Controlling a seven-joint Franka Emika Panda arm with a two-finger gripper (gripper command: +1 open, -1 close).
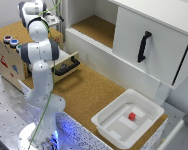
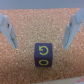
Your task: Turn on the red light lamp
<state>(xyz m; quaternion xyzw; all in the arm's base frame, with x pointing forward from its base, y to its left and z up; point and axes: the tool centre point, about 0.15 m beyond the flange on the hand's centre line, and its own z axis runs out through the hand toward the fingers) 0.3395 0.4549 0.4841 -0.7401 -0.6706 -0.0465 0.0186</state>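
Observation:
The red light lamp [image 1: 7, 38] is a small round red-centred button with a pale rim, on top of the wooden box [image 1: 9, 62] at the exterior view's left. A matching blue-centred button [image 1: 14, 43] sits right beside it. My gripper [image 1: 55, 21] is up over the back of the box top, to the exterior view's right of the lamp and apart from it. In the wrist view the gripper [image 2: 39, 47] is open, its two fingers [image 2: 10, 32] wide apart above a cork surface. A small dark blue cube with yellow marks [image 2: 44, 55] lies between them, untouched. The lamp is not in the wrist view.
The box's drawer with a black handle [image 1: 69, 65] stands pulled out over the cork table. A white cabinet door with a black handle [image 1: 144, 46] is at the back right. A white tray [image 1: 109, 125] near the front edge holds a small red cube [image 1: 131, 116].

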